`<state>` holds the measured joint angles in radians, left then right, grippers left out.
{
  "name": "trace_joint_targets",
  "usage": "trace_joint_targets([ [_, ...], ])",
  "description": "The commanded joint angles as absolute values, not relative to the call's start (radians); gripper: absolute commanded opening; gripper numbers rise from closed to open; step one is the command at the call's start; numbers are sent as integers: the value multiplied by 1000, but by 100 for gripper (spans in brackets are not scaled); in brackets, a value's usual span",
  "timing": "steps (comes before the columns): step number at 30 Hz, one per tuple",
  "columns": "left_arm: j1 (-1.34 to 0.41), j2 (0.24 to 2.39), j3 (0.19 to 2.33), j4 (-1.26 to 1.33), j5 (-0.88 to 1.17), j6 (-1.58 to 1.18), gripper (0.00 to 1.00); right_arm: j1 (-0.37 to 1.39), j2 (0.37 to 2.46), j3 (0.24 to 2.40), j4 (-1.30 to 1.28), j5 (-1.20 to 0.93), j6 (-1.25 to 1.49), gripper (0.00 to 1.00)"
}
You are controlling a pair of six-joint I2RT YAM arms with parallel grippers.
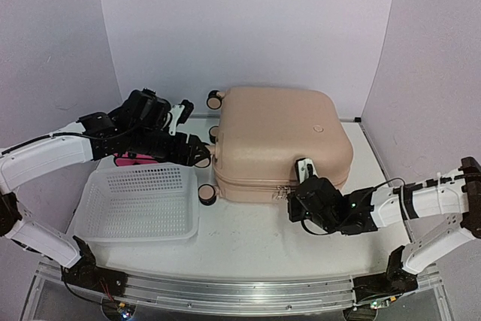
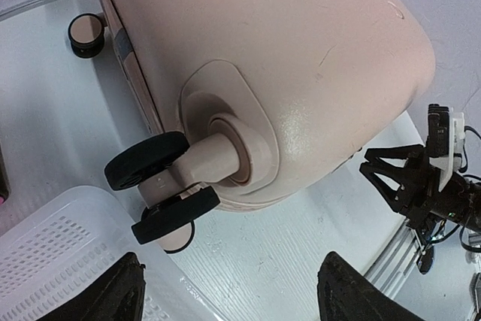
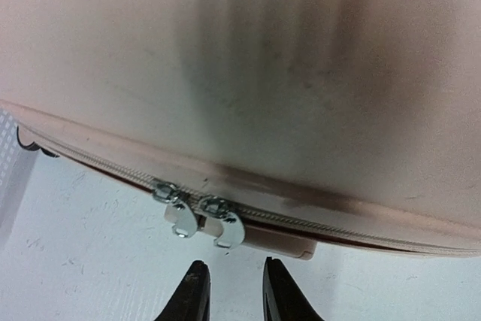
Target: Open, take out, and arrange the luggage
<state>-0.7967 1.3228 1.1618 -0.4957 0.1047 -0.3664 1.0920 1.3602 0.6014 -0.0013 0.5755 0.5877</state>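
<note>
Case [image 1: 282,140] lies flat and zipped shut mid-table [image 1: 263,238], basket [image 1: 139,204] to its left. R claw [image 3: 234,291] is narrow and holds nothing, just short of the two zip pulls [image 3: 203,216]. L claw [image 2: 237,295] is wide, near a wheel [image 2: 161,186], not touching.

Risks: pulls sit side by side, so a pinch may catch both or slip off. W/ no brace, a tug could slide the case.

Hidden: contents, and the zip past the corners.
</note>
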Motion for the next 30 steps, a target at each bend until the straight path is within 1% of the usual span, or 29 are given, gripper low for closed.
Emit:
trace_joint_targets([
  [1, -793, 1286, 1152, -441, 125, -366, 78, 1093, 1346, 622, 56, 669, 607, 25],
  [9, -793, 1269, 1140, -430, 125, -371, 76, 1094, 1425, 664, 98, 663, 596, 25],
  [12, -793, 1259, 1130, -424, 126, -376, 75, 1095, 1445, 669, 123, 700, 618, 25],
  [18, -793, 1249, 1115, -416, 118, -382, 74, 1099, 1523, 723, 127, 769, 659, 28],
  [20, -793, 1247, 1109, -416, 113, -386, 73, 1100, 1548, 740, 126, 795, 664, 28],
  [22, -793, 1246, 1108, -416, 110, -391, 74, 1102, 1567, 751, 124, 830, 676, 25],
  [23, -793, 1248, 1108, -416, 112, -392, 76, 1102, 1573, 755, 126, 844, 678, 22],
  [25, -794, 1252, 1108, -417, 112, -391, 79, 1102, 1583, 763, 125, 870, 674, 12],
  [27, -792, 1254, 1110, -418, 111, -390, 81, 1102, 1577, 771, 99, 877, 665, 3],
  [29, -789, 1255, 1110, -419, 120, -388, 83, 1102, 1556, 779, 51, 871, 647, 0],
  [30, -788, 1256, 1113, -419, 126, -388, 84, 1102, 1541, 781, 13, 870, 649, 0],
])
